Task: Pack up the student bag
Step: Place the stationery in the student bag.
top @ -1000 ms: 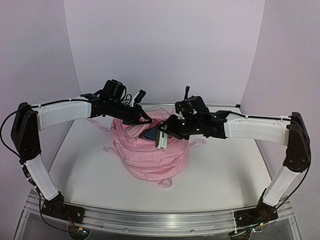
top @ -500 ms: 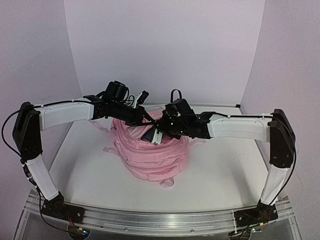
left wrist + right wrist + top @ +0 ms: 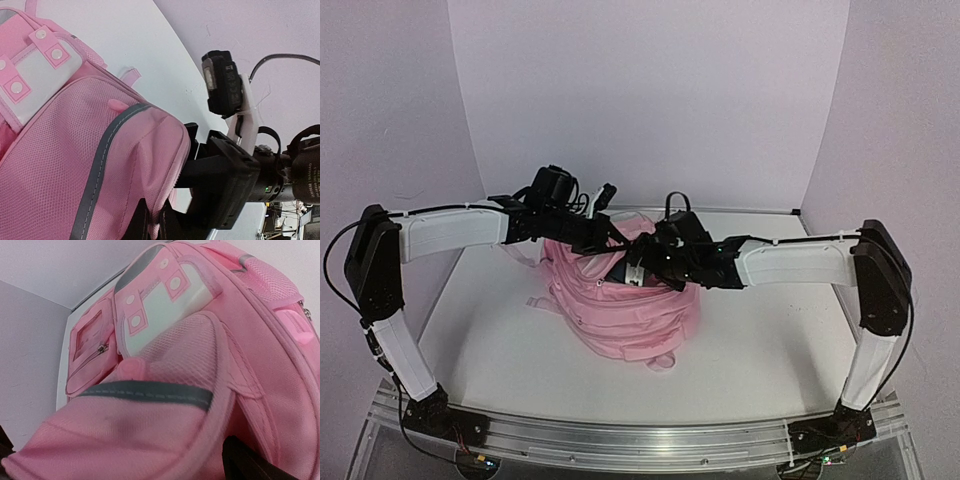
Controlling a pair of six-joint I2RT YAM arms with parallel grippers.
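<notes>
The student bag (image 3: 625, 312), a big soft pink backpack, lies mid-table with its top opening facing the back. My left gripper (image 3: 608, 240) is shut on the pink rim fabric of the opening (image 3: 156, 200) and holds it up. My right gripper (image 3: 640, 266) reaches into the opening from the right. Its black fingers (image 3: 250, 465) stand wide apart, and only bag fabric (image 3: 150, 430) bulges between them. A dark flat item (image 3: 618, 270) shows inside the opening, mostly hidden. The right gripper's body (image 3: 225, 192) sits just beyond the held rim.
Loose pink straps (image 3: 542, 303) trail off the bag to the left, and a loop (image 3: 663, 362) sticks out at its near side. White walls close in at the back and both sides. Both forearms reach in above the bag from opposite sides.
My right arm has pushed left and down into the bag's opening and its jaws have spread wide. The dark item has sunk lower into the bag. The left gripper keeps its hold on the rim.
</notes>
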